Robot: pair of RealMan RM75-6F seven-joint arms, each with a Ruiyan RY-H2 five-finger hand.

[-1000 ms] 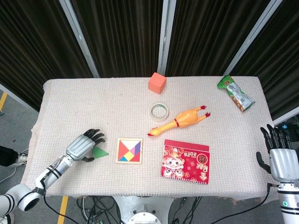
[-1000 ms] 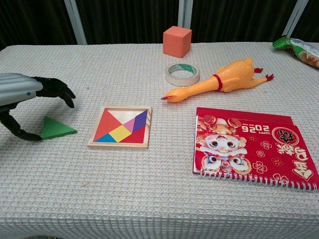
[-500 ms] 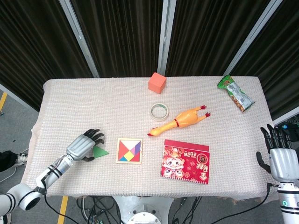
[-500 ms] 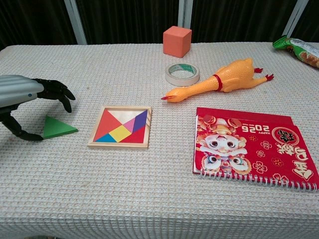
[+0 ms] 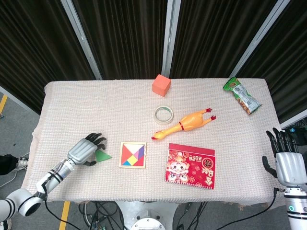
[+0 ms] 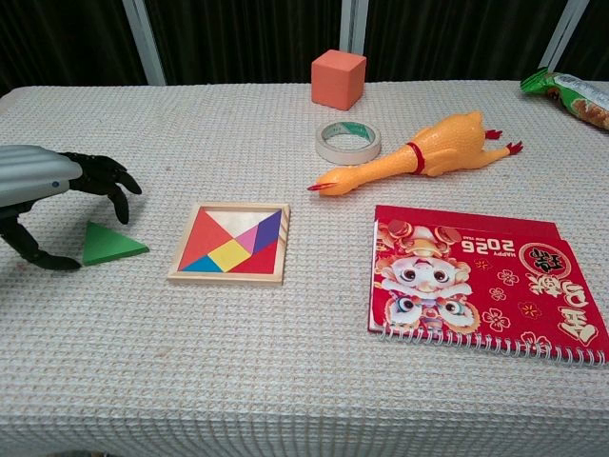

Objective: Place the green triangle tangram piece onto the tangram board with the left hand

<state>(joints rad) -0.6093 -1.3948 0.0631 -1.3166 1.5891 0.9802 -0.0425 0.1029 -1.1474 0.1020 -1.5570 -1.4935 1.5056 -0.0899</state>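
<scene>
The green triangle (image 6: 109,244) (image 5: 102,156) lies flat on the tablecloth, just left of the wooden tangram board (image 6: 231,242) (image 5: 133,155), which holds several coloured pieces. My left hand (image 6: 52,195) (image 5: 85,150) hovers over the triangle's left side, fingers curled down around it with the thumb near its left corner, holding nothing. My right hand (image 5: 287,158) hangs off the table's right edge, fingers spread, empty.
A red 2026 calendar notebook (image 6: 473,281) lies right of the board. Behind it are a rubber chicken (image 6: 428,148), a tape roll (image 6: 348,141), an orange cube (image 6: 338,79) and a green snack bag (image 5: 242,95) at the far right.
The left hand's fingers have curled down closer to the triangle. The triangle and the right hand have stayed put.
</scene>
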